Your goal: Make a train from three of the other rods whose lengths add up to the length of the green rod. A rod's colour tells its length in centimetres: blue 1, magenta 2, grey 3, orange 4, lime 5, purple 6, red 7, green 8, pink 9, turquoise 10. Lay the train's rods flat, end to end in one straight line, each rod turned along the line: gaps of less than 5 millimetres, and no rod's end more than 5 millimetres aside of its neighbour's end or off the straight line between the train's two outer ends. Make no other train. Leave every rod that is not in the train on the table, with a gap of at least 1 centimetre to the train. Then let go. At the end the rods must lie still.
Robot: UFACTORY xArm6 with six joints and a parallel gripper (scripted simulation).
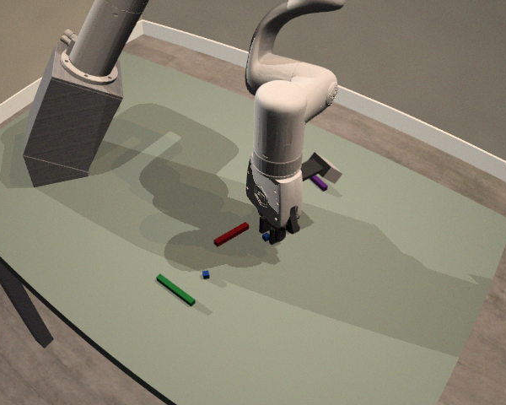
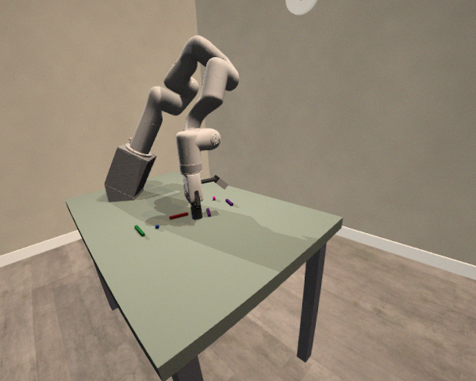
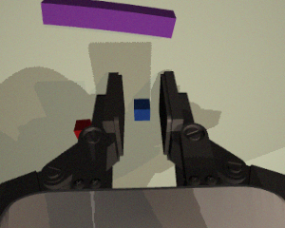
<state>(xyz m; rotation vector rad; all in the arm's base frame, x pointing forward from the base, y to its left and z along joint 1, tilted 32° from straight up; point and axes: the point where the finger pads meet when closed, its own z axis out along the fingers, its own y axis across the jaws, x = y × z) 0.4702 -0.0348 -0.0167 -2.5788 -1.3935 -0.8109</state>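
Note:
My gripper is low over the table, partly open and empty. A small blue rod shows between its fingers in the wrist view, with room on both sides. The red rod lies beside the gripper, apart from that blue rod. A second blue rod lies near the green rod. A purple rod lies just beyond the fingers, hidden in the top view.
Another purple rod and a magenta rod lie farther back on the table. The magenta rod is hidden in the top view. A dark bracket with a light plate sticks out from the wrist above that area.

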